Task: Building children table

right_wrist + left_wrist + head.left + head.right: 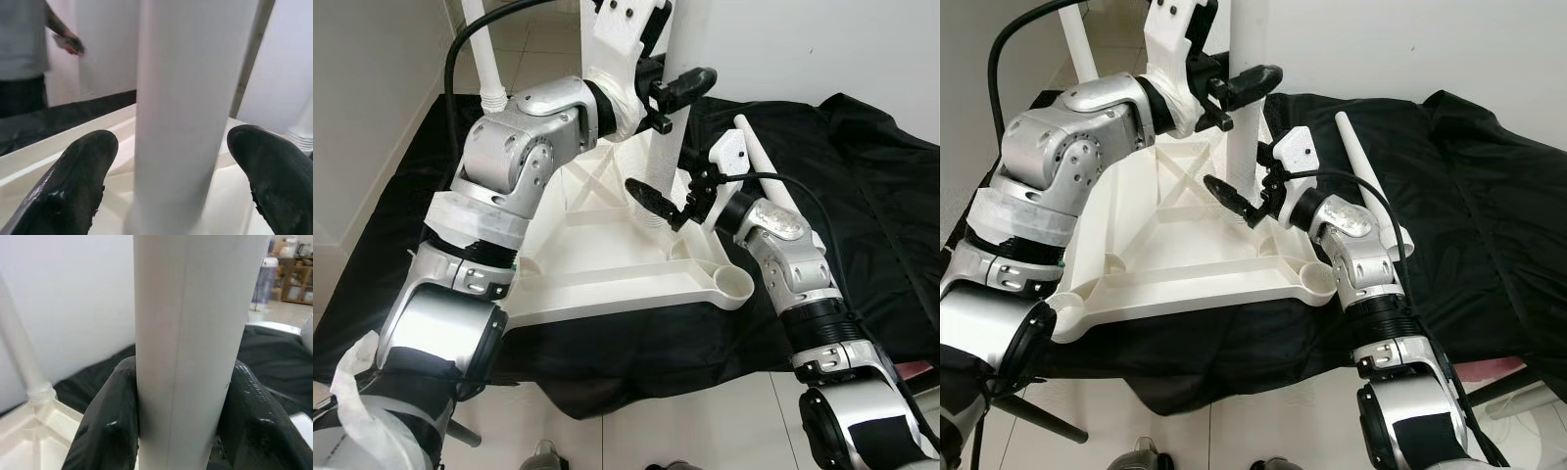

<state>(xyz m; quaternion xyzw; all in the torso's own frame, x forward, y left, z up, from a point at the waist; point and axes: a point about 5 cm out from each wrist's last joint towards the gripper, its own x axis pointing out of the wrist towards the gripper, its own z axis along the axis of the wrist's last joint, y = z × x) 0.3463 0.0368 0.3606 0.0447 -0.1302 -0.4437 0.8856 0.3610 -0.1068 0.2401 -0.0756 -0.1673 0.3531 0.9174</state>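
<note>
The white children's table top (607,279) lies upside down on a black cloth (871,176). A white leg (1246,147) is held upright above the table top. High on that leg my left gripper (690,93) is shut, its black fingers (107,421) pressed against both sides. Lower down my right gripper (671,204) is open around the same leg (186,98), with gaps between the leg and its fingers (73,186). A second leg (484,59) stands at the far left corner. A loose leg (766,166) lies on the cloth to the right.
An empty round socket (736,284) shows at the table top's near right corner. The cloth hangs over the front edge onto a pale tiled floor. A white wall stands behind. A person (29,49) stands in the background of the right wrist view.
</note>
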